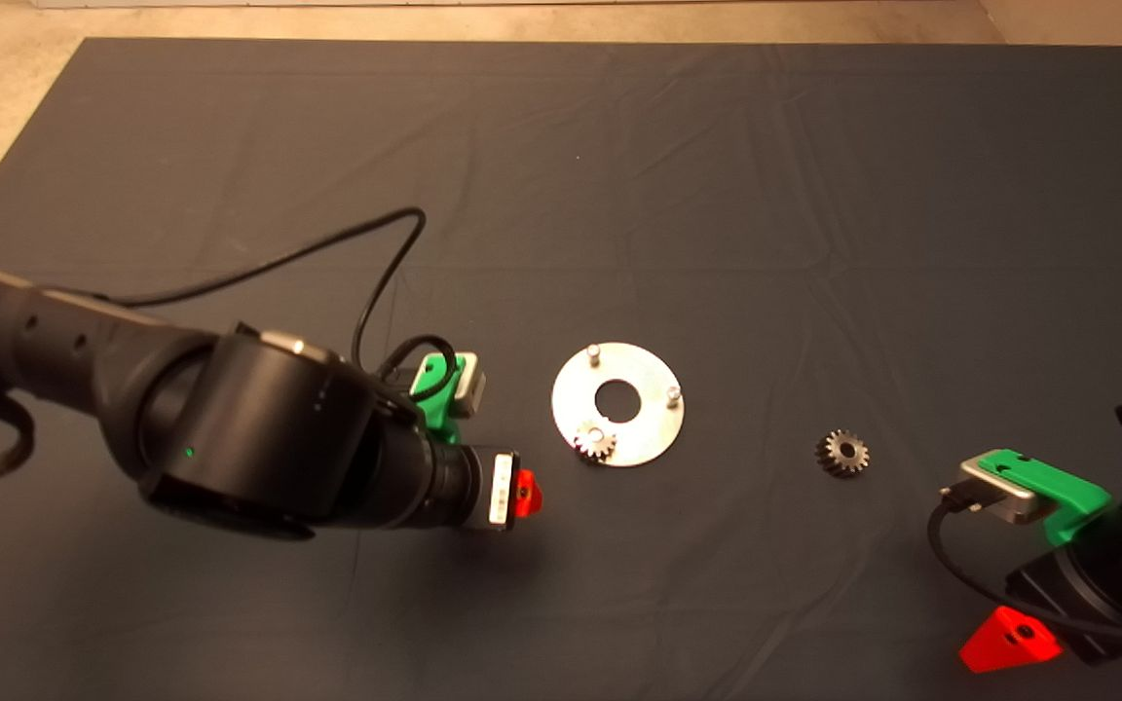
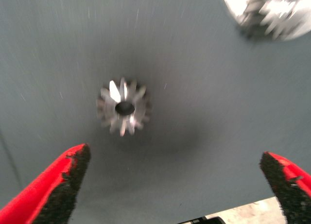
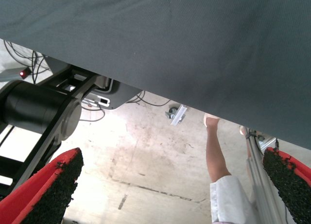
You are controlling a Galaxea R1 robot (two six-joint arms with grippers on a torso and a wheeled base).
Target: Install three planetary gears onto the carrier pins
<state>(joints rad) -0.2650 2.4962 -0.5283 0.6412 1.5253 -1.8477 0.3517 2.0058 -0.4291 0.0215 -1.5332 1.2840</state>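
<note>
Your left gripper [image 2: 175,185] hangs over the dark mat [image 1: 814,195] on the counter with its jaws wide apart — nothing is held between them. In the left wrist view a loose planetary gear [image 2: 124,107] lies flat on the mat just ahead of the jaws, nearer one red finger [image 2: 53,182] than the other and touching neither pad. Further out ahead of the jaws, at that view's edge, you can see part of the shiny disc [image 2: 233,3] with a blurred toothed shape on it.

From the head view, the left arm [image 1: 230,438] comes in beside the disc [image 1: 644,433] and hides the loose gear under it. One gear [image 1: 596,441] already sits on the carrier pin nearest your left gripper. The other two carrier pins [image 1: 594,352] [image 1: 674,394] stand bare. A darker third gear [image 1: 842,453] lies on the mat between the disc and your right gripper [image 1: 1009,643], well apart from both.

Your right gripper waits at the mat's near edge, jaws apart and empty; beyond them its wrist view shows the floor past the mat, the robot's base [image 3: 43,107] and a person's leg [image 3: 218,156].
</note>
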